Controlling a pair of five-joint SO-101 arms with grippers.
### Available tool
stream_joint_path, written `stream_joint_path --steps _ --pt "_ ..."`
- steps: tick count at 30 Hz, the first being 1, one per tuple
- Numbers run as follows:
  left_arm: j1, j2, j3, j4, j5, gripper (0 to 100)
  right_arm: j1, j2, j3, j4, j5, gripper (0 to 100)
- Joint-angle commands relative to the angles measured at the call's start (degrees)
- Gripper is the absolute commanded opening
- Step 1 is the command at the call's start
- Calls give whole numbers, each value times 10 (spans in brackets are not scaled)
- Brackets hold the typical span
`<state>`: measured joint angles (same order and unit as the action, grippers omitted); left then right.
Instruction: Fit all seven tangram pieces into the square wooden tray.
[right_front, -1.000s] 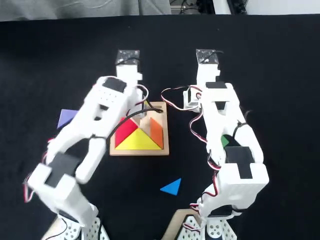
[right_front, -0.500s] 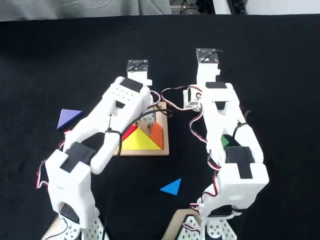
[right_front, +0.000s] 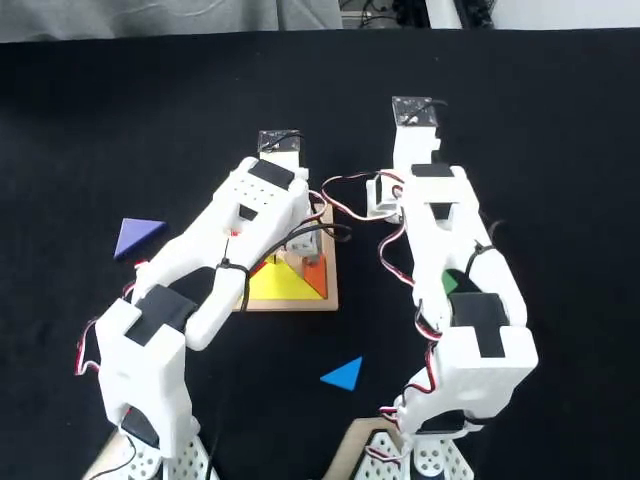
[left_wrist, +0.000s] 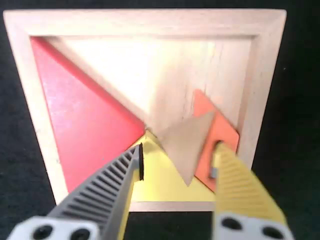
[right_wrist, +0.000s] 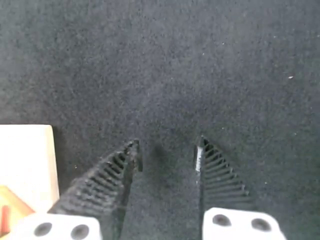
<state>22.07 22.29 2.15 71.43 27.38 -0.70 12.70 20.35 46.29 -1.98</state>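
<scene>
Between the spread jaws of the left gripper (left_wrist: 178, 150), with nothing pinched, the wooden tray (left_wrist: 150, 22) is now framed, this arm having been shifted slightly and lowered. Seated: red triangle (left_wrist: 85, 130), yellow triangle (left_wrist: 155, 180), orange piece (left_wrist: 222, 135). Beyond the jaw tips, bare recess. Right gripper (right_wrist: 167, 150): jaws spread, unmoved. Blue triangle (right_front: 343, 374) loose; filling is judged unfinished.

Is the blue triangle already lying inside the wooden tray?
No, the blue triangle lies on the black table, apart from the wooden tray.
</scene>
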Motion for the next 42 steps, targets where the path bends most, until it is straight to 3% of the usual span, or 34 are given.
stream_joint_path --steps 1,10,16,24,31,33,36,42 --pt "6 -11 -29 4 3 271 9 -34 -28 -9 -4 179" --pt "-7 -11 -44 4 1 271 9 -34 -28 -8 -4 179" --pt "-91 -95 -129 142 -20 271 10 -36 -28 -8 -4 179" --pt "-223 -246 -95 209 -192 271 10 -35 -26 -8 -4 179" --pt "-342 -309 55 211 -444 271 10 -36 -25 -5 -4 179" --pt "-371 -328 109 211 -486 270 10 -36 -25 -4 -4 179" --pt "-423 -398 210 169 -516 270 18 -38 -25 -4 -5 179" --pt "-528 -640 482 -47 -520 270 54 -76 -34 43 4 179"
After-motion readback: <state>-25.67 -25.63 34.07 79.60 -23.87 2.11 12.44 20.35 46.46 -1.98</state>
